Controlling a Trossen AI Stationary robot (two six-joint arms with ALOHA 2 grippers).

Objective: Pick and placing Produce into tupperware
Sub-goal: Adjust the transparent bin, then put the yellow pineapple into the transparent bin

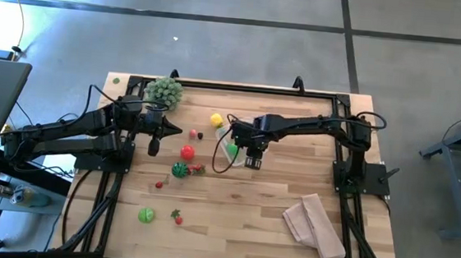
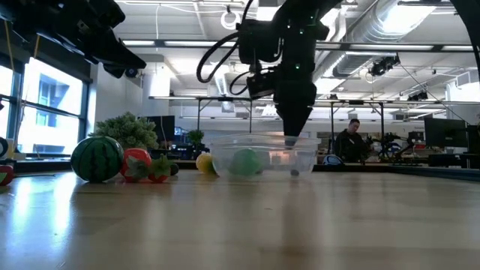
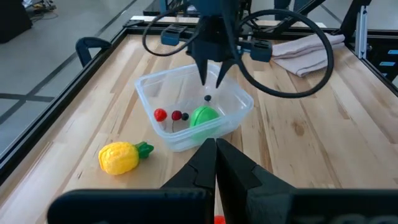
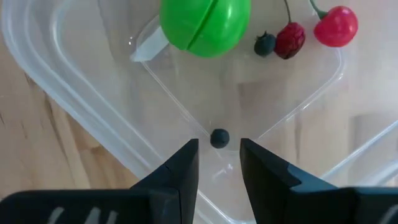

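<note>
**Tiny berry, tiny grip**

My right pincer (image 4: pixel 219 163) hangs over the tub (image 3: pixel 149 90), fingers a little apart with nothing between them. Just past the tips a small dark berry (image 4: pixel 219 137) lies on the tub floor. A green ball (image 4: pixel 205 22), two cherries (image 4: pixel 317 31) and one more dark berry (image 4: pixel 265 43) sit in there too.

My left pincer (image 3: pixel 216 152) is shut and empty, waiting off to the left of the tub.

More fruit is out on the surface: a yellow pineapple (image 3: pixel 121 157) just beside the tub, a red one (image 1: pixel 187 152), a little melon (image 2: pixel 97 158), a strawberry (image 1: pixel 177 217) and a green one (image 1: pixel 147 215) nearer the front edge.

I think these toys are light, hard and smooth. Round ones may roll or pop out if I pinch off-centre, so I would close across the widest part. The tub looks thin and light; a bump could slide it.
</note>
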